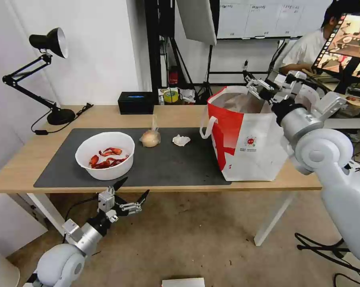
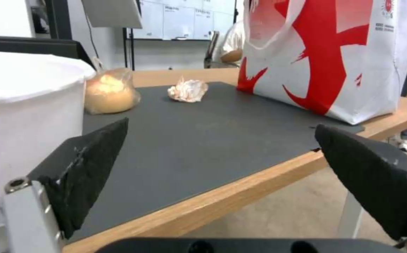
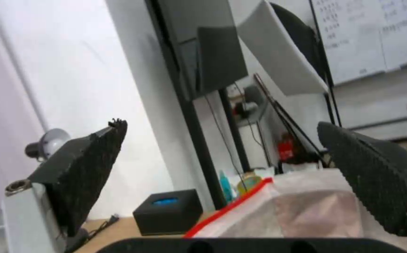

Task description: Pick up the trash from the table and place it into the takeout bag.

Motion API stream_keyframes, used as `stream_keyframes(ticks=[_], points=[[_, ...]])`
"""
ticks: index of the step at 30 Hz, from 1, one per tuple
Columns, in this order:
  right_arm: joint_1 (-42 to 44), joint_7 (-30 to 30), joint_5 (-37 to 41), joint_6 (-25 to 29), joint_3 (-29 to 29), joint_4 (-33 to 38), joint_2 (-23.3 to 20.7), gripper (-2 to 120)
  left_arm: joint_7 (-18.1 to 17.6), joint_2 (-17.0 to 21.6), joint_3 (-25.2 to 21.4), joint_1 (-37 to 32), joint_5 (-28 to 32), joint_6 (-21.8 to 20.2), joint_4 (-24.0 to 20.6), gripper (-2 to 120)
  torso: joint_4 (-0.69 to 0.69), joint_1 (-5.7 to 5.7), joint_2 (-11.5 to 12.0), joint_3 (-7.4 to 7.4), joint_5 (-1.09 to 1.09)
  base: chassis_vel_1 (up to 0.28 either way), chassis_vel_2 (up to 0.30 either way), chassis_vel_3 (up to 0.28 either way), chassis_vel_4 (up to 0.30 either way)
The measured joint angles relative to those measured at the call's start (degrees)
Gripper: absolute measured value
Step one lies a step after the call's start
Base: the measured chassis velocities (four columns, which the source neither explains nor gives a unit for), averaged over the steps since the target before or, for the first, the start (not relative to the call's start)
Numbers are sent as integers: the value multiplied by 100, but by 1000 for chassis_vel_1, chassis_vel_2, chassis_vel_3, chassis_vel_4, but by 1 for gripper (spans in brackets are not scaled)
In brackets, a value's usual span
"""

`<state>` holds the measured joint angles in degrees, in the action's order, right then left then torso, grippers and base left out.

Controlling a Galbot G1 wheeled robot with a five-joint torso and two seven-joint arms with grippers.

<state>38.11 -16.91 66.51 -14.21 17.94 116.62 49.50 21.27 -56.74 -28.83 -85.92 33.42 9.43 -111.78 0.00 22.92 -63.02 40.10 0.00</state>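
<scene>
In the head view the left arm rises from the lower left of the frame, its silver forearm angled up toward the near edge of the bench [image 1: 24, 167], and the left claw [image 1: 132, 190] hangs just below and in front of that edge with its two black fingers spread wide and nothing between them. The right arm fills the right side of the frame, elbow low and forearm reaching up and back, so that the right claw [image 1: 254, 84] sits at the upper middle right, over the open mouth of the takeout bag [image 1: 251, 147]; in the right wrist view its fingers [image 3: 86, 172] stand far apart and empty above the bag's pale lining. The bag stands upright on the right part of the bench, partly on the dark grey mat [image 1: 168, 167]. On the mat, at centre left, sits the white bowl of crayfish shells [image 1: 105, 154]; just to its right and a little farther back lies the clear bag with the bun [image 1: 150, 138], and right of that, apart from it, the crumpled tissue [image 1: 181, 140]. A black desk lamp [image 1: 48, 75] stands at the upper left, and a black box [image 1: 136, 102] rests at the back edge.
</scene>
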Motion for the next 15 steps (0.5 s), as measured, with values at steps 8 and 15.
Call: stream_keyframes(ticks=[8,15], points=[[424,464,-646,214,75,397,-183,100,-1,4,-13,-2,-5,6,-1,100,0,0,0,0,0,0,0,0,0],[1406,738,-817,255,736,1190,-489,100,-2,42,241,198,-37,13,70,100,0,0,0,0,-1,0,0,0,0]])
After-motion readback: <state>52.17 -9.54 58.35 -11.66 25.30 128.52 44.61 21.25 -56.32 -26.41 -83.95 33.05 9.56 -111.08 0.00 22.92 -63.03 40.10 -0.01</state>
